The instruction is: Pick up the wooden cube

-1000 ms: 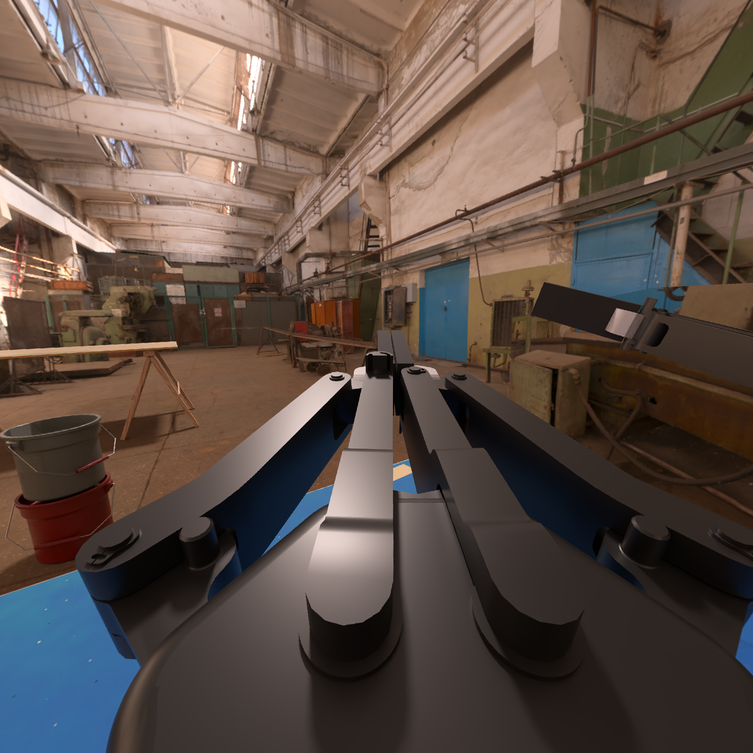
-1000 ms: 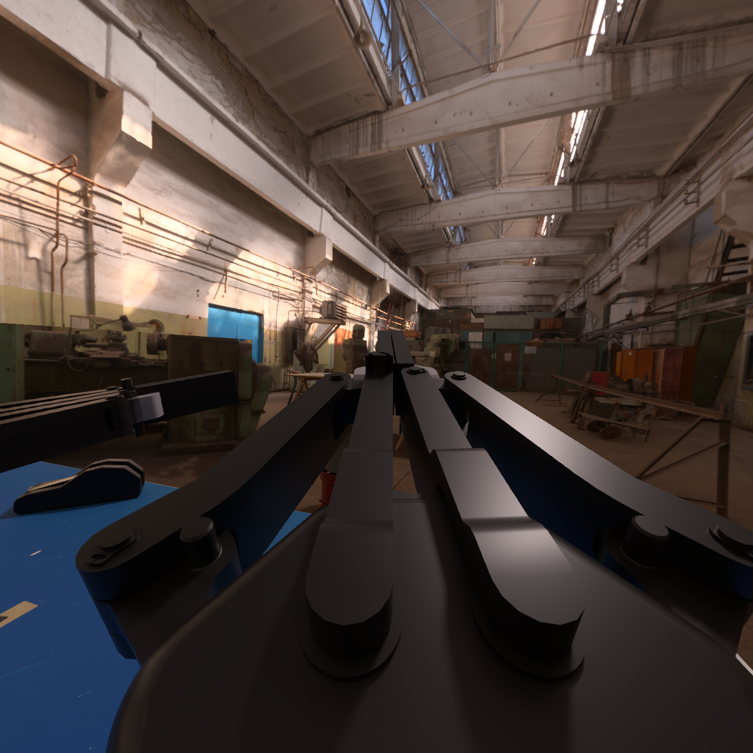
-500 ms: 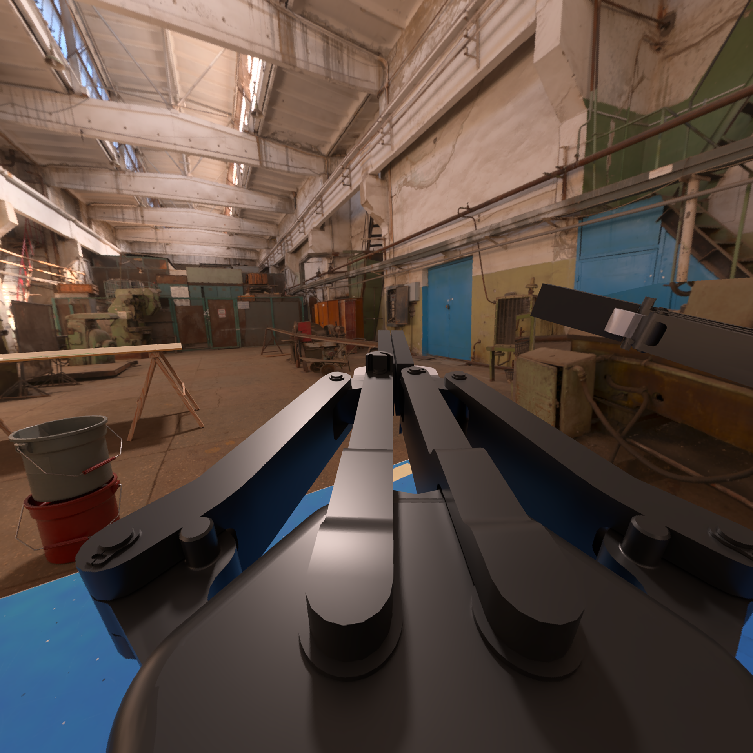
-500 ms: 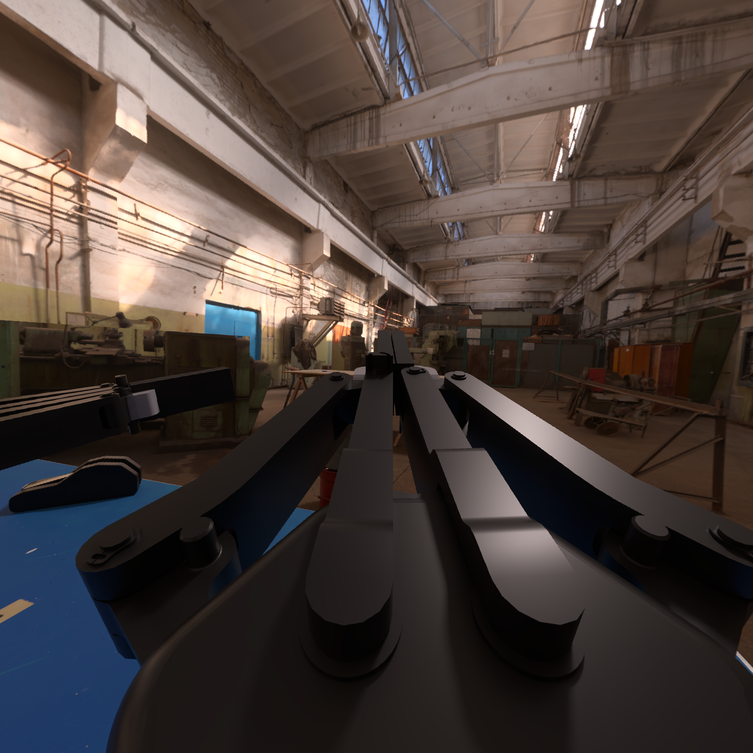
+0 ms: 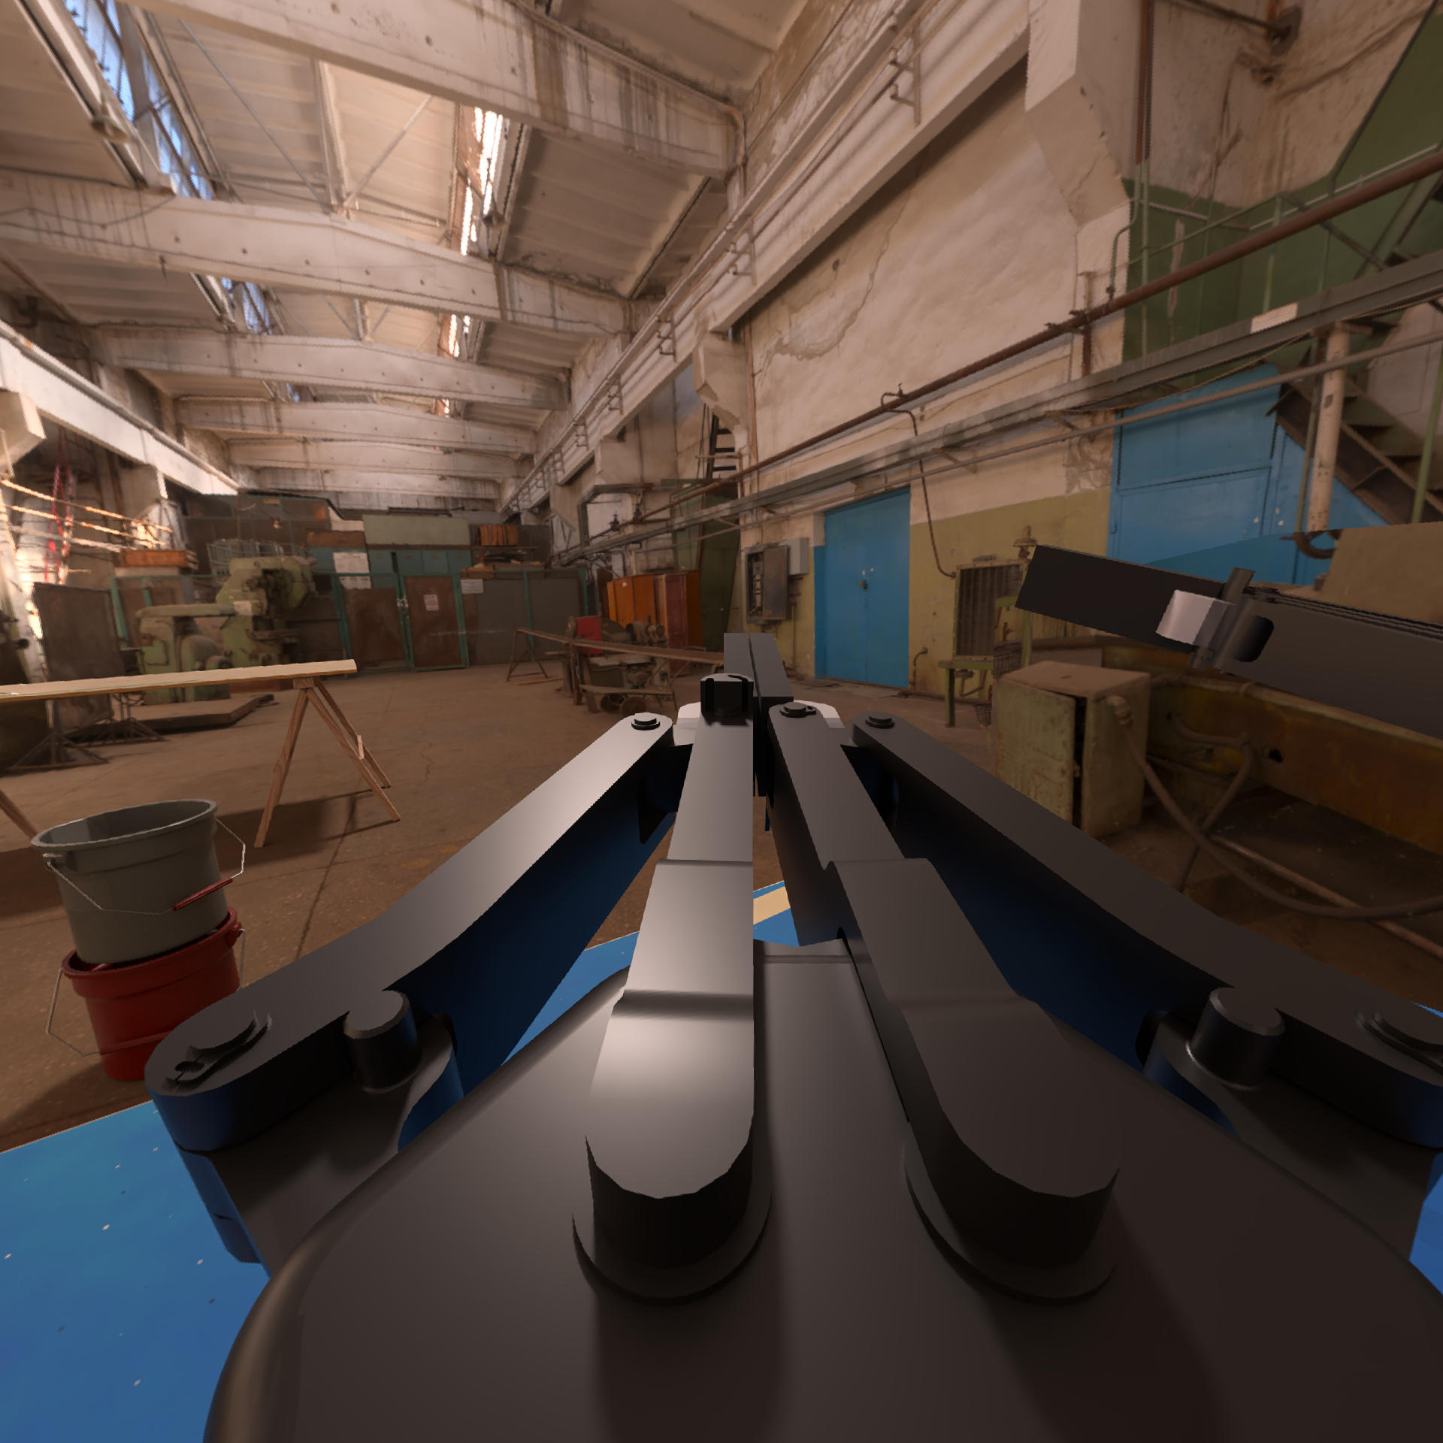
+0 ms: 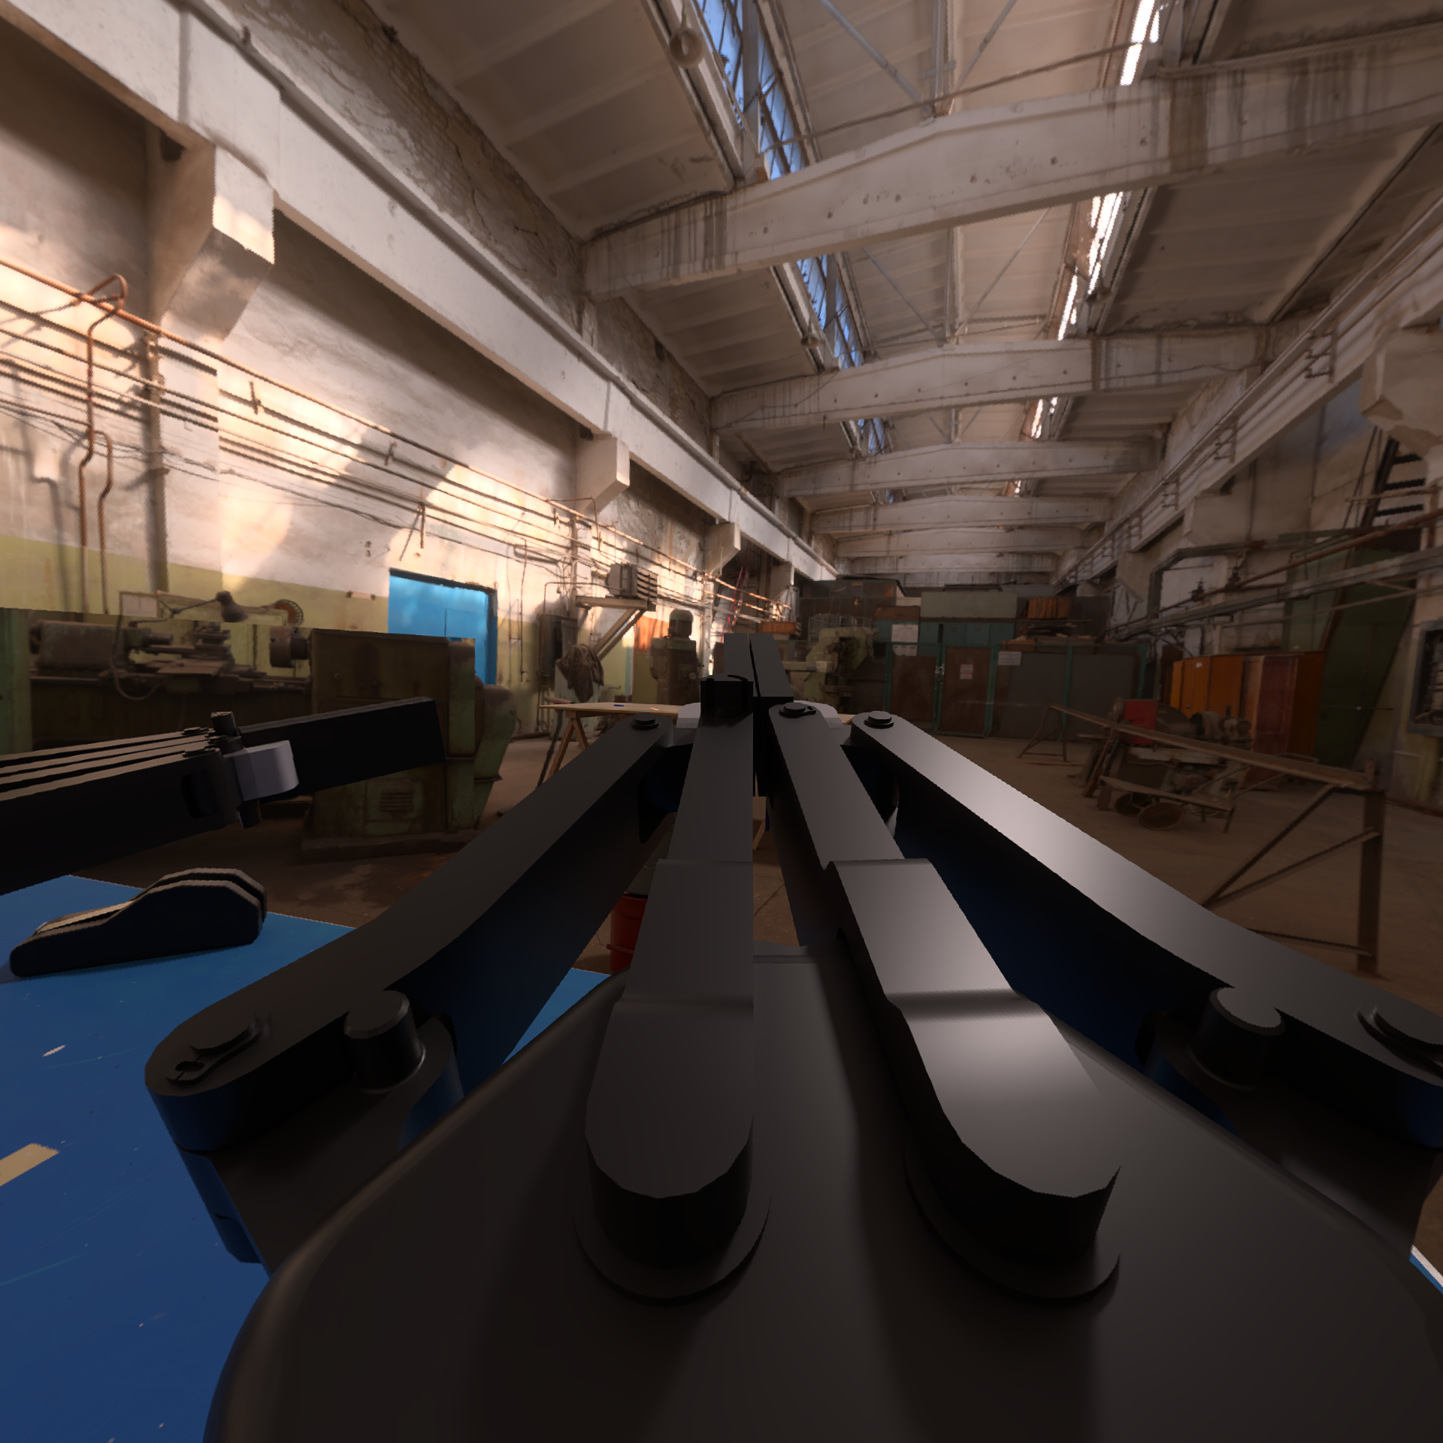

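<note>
The left hand [image 5: 751, 664] and right hand [image 6: 751, 664] are both staying pressed closed, empty, pointing level above the blue tabletop [image 5: 101, 1288].

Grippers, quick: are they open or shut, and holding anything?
Left gripper: shut, fingertips together, holding nothing.
Right gripper: shut, fingertips together, holding nothing.

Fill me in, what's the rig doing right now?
Nothing is held yet. The left gripper and right gripper are both shut and empty, pointing level across a workshop hall above the blue table. No wooden cube is clearly in view; only a tan sliver shows on the table, too cropped to identify.
</note>
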You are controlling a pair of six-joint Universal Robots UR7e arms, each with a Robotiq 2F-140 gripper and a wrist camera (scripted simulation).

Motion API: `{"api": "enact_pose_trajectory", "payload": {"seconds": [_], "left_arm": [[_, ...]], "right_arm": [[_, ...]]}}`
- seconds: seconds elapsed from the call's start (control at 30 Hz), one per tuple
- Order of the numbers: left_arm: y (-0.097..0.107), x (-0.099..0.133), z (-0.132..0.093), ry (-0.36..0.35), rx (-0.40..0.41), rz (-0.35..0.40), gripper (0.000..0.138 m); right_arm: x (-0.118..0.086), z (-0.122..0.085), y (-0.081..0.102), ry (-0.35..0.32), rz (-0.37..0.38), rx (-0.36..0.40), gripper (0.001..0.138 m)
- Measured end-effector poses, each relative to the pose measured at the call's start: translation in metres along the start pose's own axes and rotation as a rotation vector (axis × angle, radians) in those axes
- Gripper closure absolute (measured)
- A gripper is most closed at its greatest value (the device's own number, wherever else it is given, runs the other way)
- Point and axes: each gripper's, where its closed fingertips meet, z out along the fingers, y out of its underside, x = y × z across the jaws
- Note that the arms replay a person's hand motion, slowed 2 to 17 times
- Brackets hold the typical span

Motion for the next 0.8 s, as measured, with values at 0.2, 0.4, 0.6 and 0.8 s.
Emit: {"api": "enact_pose_trajectory", "payload": {"seconds": [0.2,0.4,0.6,0.8], "left_arm": [[0.0003,-0.0002,0.0001,-0.002,-0.001,0.005,0.138],[0.0004,-0.0002,0.0002,-0.003,-0.001,0.009,0.138],[0.0003,-0.0002,0.0001,-0.004,-0.001,0.012,0.138],[0.0003,-0.0002,0.0001,-0.005,0.0,0.015,0.138]], "right_arm": [[0.0004,0.0005,0.0014,0.001,-0.001,-0.003,0.138],[0.0006,0.0009,0.0024,0.002,-0.002,-0.005,0.138],[0.0008,0.0012,0.0034,0.003,-0.003,-0.006,0.138],[0.001,0.0015,0.0045,0.004,-0.004,-0.008,0.138]]}}
